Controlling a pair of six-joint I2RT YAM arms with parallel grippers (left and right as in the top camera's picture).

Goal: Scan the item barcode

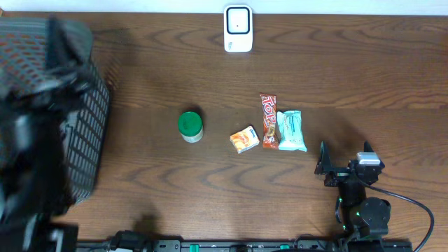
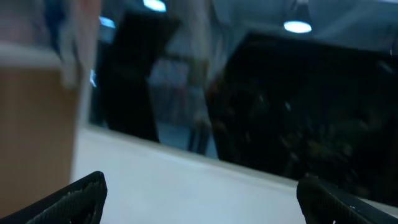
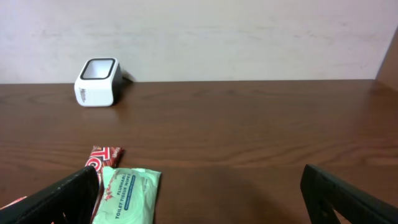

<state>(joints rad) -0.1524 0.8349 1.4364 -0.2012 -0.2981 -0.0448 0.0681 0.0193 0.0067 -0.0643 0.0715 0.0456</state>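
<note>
Plainly, the mint wipes pack (image 1: pixel 292 131) lay flat on the table (image 1: pixel 140 77), right beside the red candy bar (image 1: pixel 269 114) and well apart from the scanner (image 1: pixel 238 29). You could expect the pack to be light, soft and slick, so a hold across its narrow width looked best. Your right gripper (image 1: pixel 344 159) stood near it, spread wide and empty. The left gripper (image 2: pixel 199 193), over by the basket (image 1: pixel 84 140), was likewise spread and held nothing.
</note>
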